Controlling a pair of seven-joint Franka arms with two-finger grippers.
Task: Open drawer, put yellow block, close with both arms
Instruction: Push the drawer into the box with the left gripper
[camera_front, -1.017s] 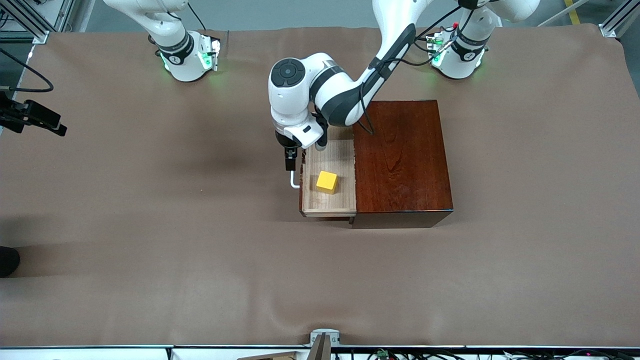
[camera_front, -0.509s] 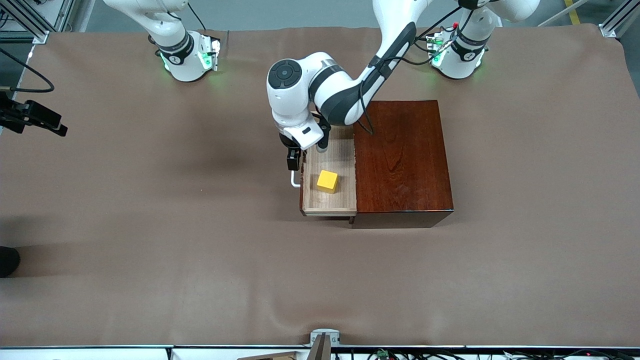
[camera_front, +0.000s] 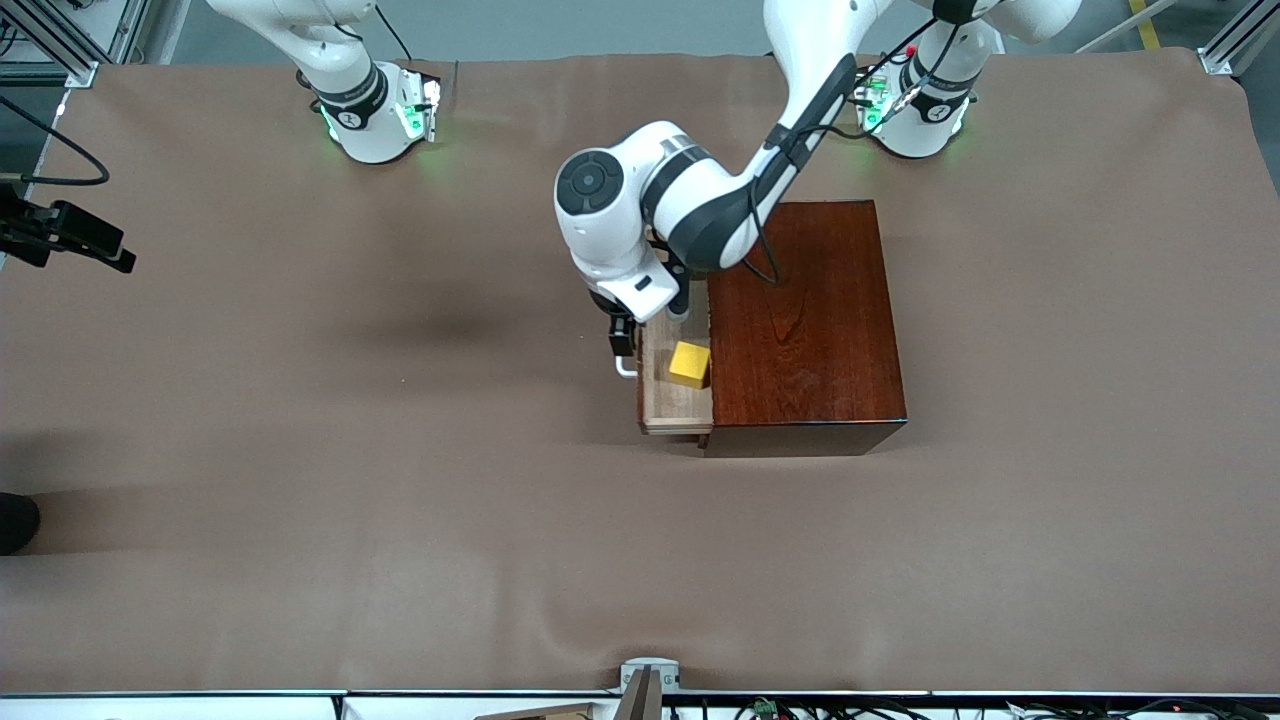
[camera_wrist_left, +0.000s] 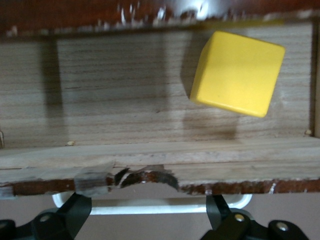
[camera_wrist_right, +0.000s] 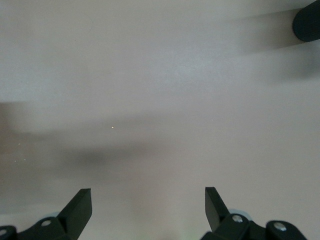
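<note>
The dark reddish-brown box (camera_front: 805, 320) stands mid-table. Its drawer (camera_front: 672, 405) is partly out, toward the right arm's end. The yellow block (camera_front: 690, 363) lies in the drawer, close to the box's opening; in the left wrist view it (camera_wrist_left: 237, 72) rests on the pale floor (camera_wrist_left: 125, 100). My left gripper (camera_front: 622, 342) is open at the white handle (camera_front: 623, 371), its fingers (camera_wrist_left: 75, 212) spread along the bar (camera_wrist_left: 150, 206). My right gripper (camera_wrist_right: 148, 207) is open and empty over bare brown cloth; it shows at the edge of the front view.
The right arm's base (camera_front: 370, 110) and the left arm's base (camera_front: 920, 105) stand farthest from the front camera. My black right gripper (camera_front: 65, 235) juts in at the right arm's end of the table. Brown cloth (camera_front: 400, 520) surrounds the box.
The drawer has slid into the box by about a third of its open length. My left gripper moved with the handle toward the box. The yellow block rode in with it.
</note>
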